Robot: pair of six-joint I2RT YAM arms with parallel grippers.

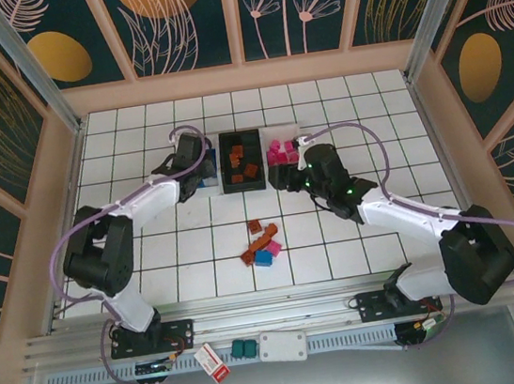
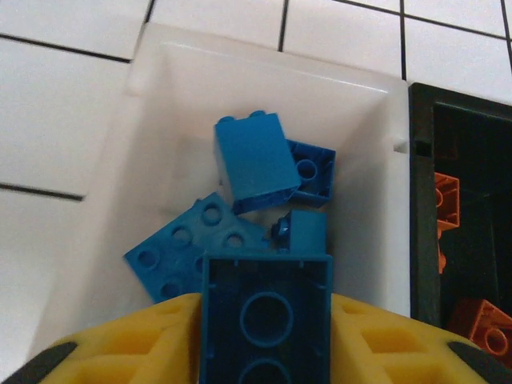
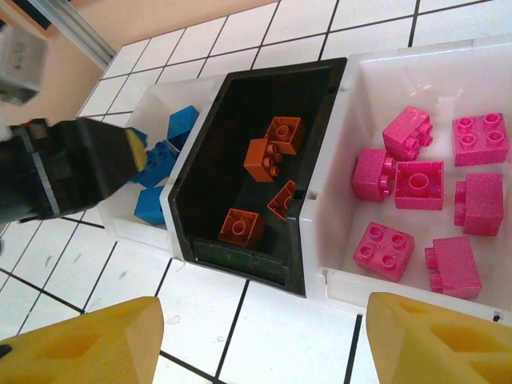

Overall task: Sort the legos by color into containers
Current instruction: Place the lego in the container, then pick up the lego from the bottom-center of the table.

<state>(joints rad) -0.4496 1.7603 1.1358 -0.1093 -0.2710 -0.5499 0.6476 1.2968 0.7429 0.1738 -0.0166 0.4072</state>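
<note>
My left gripper (image 2: 266, 344) is shut on a blue lego (image 2: 266, 320), its yellow fingers pressed to both sides, just above the left white container (image 2: 160, 120). Several blue legos (image 2: 256, 164) lie inside it. From above, the left gripper (image 1: 199, 166) hangs left of the black container (image 1: 225, 163). Orange-brown legos (image 3: 264, 156) lie in the black container (image 3: 240, 260). Pink legos (image 3: 418, 184) fill the right white container (image 3: 384, 288). My right gripper (image 3: 264, 344) is open and empty over the tile in front of those two containers. A loose cluster of legos (image 1: 262, 243) lies mid-table.
Two teal blocks (image 1: 243, 348), a red-and-white tag (image 1: 211, 361) and a white piece (image 1: 282, 345) sit on the rail at the near edge. Wooden walls enclose the tiled table on three sides.
</note>
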